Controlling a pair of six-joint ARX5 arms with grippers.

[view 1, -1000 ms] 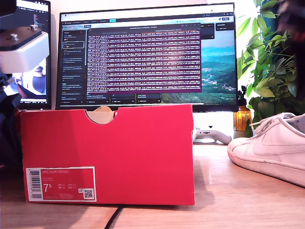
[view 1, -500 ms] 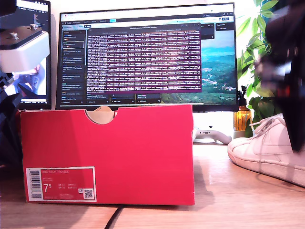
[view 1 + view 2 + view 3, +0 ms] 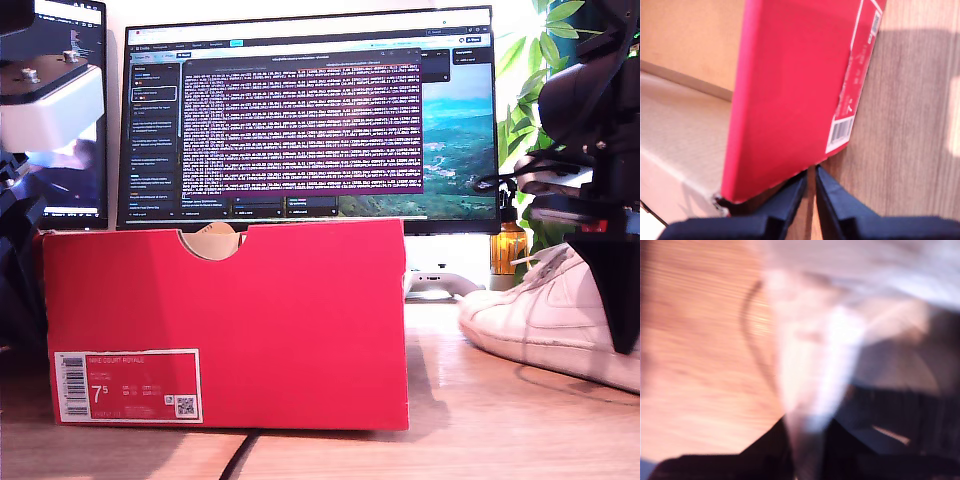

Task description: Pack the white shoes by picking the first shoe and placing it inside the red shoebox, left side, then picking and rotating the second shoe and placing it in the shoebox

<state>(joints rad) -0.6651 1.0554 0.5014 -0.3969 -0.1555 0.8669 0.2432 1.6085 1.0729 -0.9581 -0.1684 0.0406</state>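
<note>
At the exterior view's left a white and black arm part [image 3: 45, 110] stands behind the red shoebox [image 3: 225, 325]; my first gripper [image 3: 811, 186] shows only in its own wrist view, hanging just off the box's labelled corner over the wooden table [image 3: 480, 410], its dark jaws drawn almost together with a thin slit between them and nothing held. The shoebox stands upright on the table, its half-round notch at the top edge and its white barcode label [image 3: 127, 385] (marked 7.5) low toward the exterior view's left; the first wrist view looks down into its pale cardboard inside, and the part seen there holds no shoe. Behind the box a monitor [image 3: 310, 120] glows with lines of text. Further right a white shoe [image 3: 545, 320] lies on the table, toe pointing toward the box but well apart from it; my second gripper [image 3: 600, 290] is down at the shoe's heel end at the exterior view's right edge – a dark finger hides that part of the shoe. The second wrist view is badly blurred – white shoe material [image 3: 812, 365] lies between the dark jaws, but I cannot tell whether they grip it; in the exterior view a green plant [image 3: 555, 120] stands behind.
</note>
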